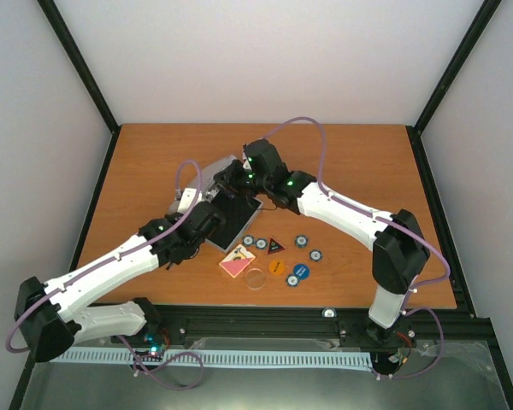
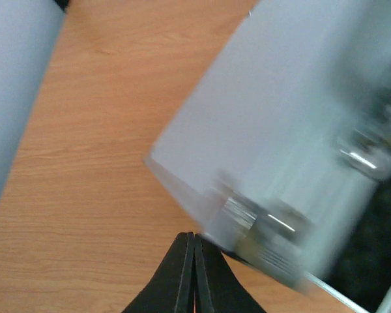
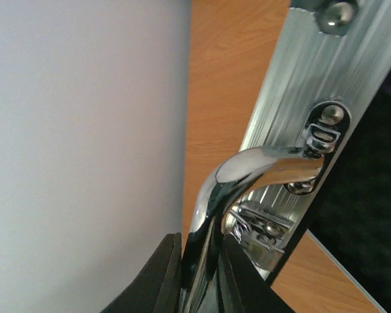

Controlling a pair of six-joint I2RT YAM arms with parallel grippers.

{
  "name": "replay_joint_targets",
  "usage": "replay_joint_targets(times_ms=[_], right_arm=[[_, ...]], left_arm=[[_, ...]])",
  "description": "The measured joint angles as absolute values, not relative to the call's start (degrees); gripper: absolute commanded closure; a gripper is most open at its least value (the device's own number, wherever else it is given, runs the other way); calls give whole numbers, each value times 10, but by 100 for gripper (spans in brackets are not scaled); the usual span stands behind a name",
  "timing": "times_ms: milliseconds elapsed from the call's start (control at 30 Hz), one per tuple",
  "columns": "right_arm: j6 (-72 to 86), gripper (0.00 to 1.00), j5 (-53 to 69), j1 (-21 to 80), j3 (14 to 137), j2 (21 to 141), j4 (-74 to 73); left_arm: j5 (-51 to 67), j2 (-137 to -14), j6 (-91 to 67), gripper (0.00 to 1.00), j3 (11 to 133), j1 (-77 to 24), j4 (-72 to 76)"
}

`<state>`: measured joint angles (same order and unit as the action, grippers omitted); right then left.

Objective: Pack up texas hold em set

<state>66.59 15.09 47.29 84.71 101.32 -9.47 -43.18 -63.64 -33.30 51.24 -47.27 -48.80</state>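
Chrome handle (image 3: 260,166) clenched in right gripper (image 3: 200,267). Left gripper (image 2: 193,261) pinched together, empty, beside case (image 2: 280,111). Looks rigid, light, slick aluminium; handle safest hold.

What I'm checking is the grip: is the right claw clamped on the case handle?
Yes, the right wrist view shows the right claw pinching the chrome handle between its fingers.

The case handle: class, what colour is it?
Shiny silver chrome handle, clearest in the right wrist view.
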Motion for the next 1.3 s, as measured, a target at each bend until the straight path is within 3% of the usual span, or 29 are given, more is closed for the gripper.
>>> replay_joint_targets(times_ms=[267, 400, 467, 533, 567, 867, 1300], right_arm=[[610, 83, 157, 470, 847, 1013, -146], [600, 84, 161, 471, 847, 1013, -150], [597, 84, 161, 471, 847, 1013, -150], [597, 84, 162, 471, 847, 1013, -150], [597, 85, 163, 471, 847, 1013, -150], [595, 86, 175, 471, 850, 1017, -150], [568, 86, 210, 476, 974, 1080, -193]], left_arm=[[-515, -632, -354, 99, 524, -469, -490], [-522, -632, -356, 82, 524, -469, -486], [-517, -630, -350, 65, 524, -469, -479], [-504, -619, -337, 16, 523, -469, -469], [-494, -608, -329, 2, 522, -469, -462], [-406, -455, -254, 0, 514, -469, -397], [-432, -434, -255, 0, 517, -469, -410]])
